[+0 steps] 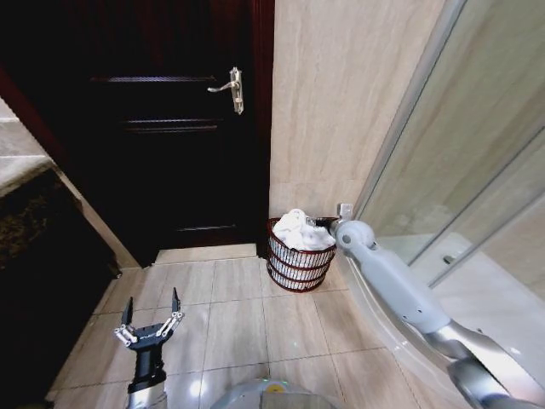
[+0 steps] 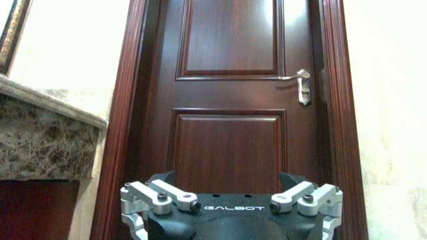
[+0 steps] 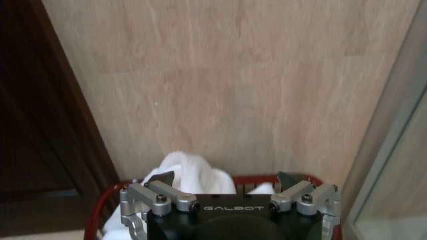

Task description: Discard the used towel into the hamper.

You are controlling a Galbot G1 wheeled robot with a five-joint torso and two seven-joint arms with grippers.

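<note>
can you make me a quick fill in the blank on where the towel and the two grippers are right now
1. The white towel lies in the ___.
2. The right gripper is over the hamper with its fingers ___.
3. The left gripper hangs open above the tiled ___.
4. The hamper stands between the dark ___ and the glass shower wall.

Missing words: hamper; open; floor; door

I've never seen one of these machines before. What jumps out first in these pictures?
The white towel heaped in the hamper, which stands on the tiled floor in the corner between the dark door and the glass shower screen. The right gripper reaches over the hamper's rim, fingers spread, with the towel just beyond them. The left gripper hangs open low over the floor, facing the door.
</note>
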